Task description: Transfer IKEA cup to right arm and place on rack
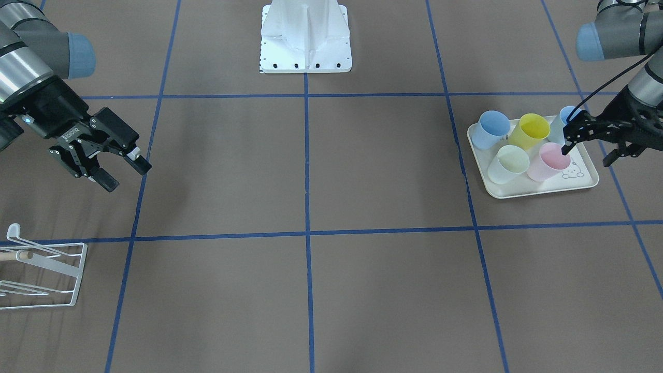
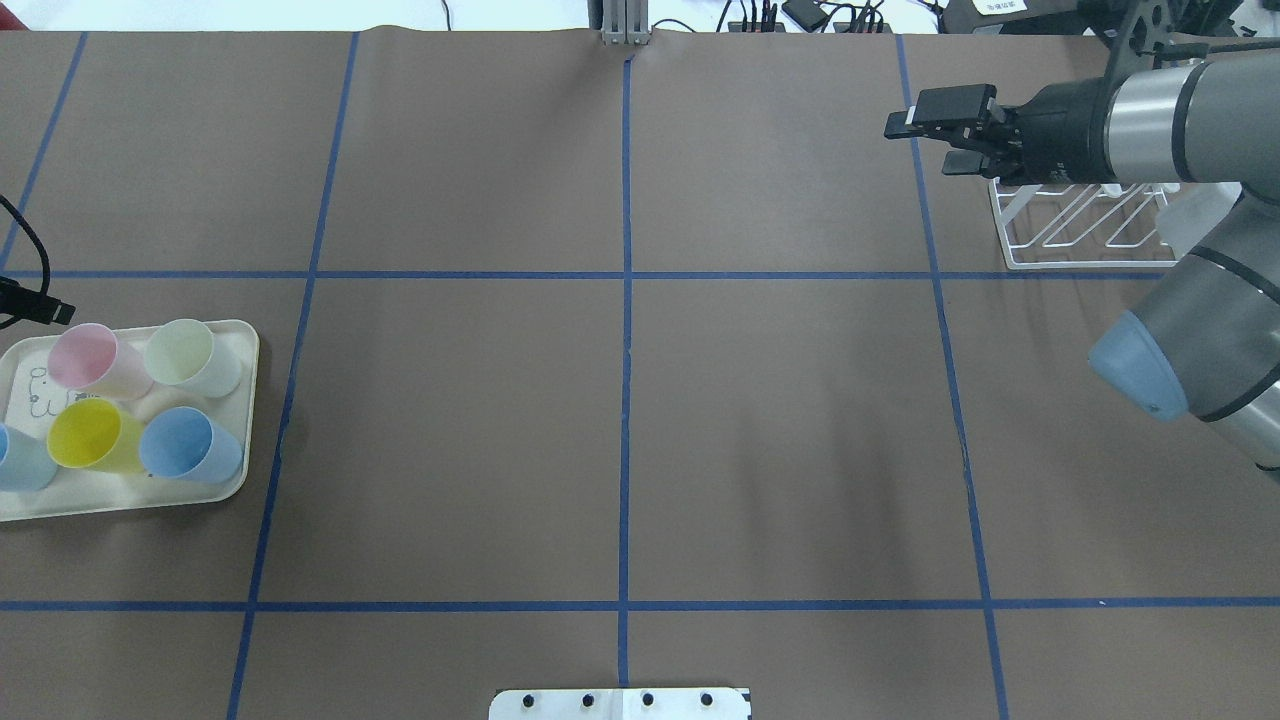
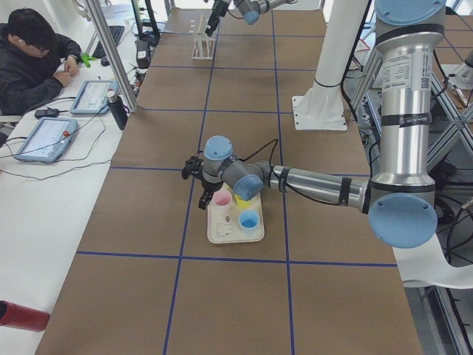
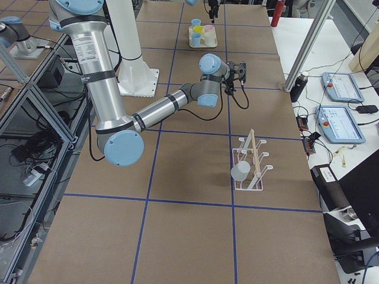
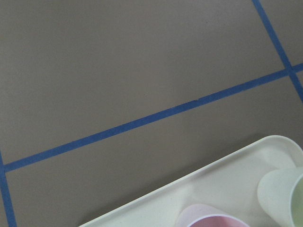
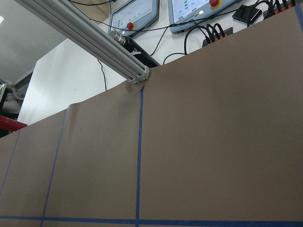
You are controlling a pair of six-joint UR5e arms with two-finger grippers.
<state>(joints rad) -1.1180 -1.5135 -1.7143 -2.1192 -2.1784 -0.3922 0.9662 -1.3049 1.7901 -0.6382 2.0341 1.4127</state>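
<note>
Several pastel IKEA cups stand in a cream tray: pink, pale green, yellow, blue and a light blue one half hidden. My left gripper hovers open over the tray's outer side, one fingertip by the pink cup's rim, holding nothing. The left wrist view shows only the pink cup, green cup and tray edge. My right gripper hangs open and empty above the table near the white wire rack. A pale cup hangs on the rack.
The robot's white base is at the table's middle edge. A person sits at a side desk with tablets and a red bottle. An aluminium post stands beside the table.
</note>
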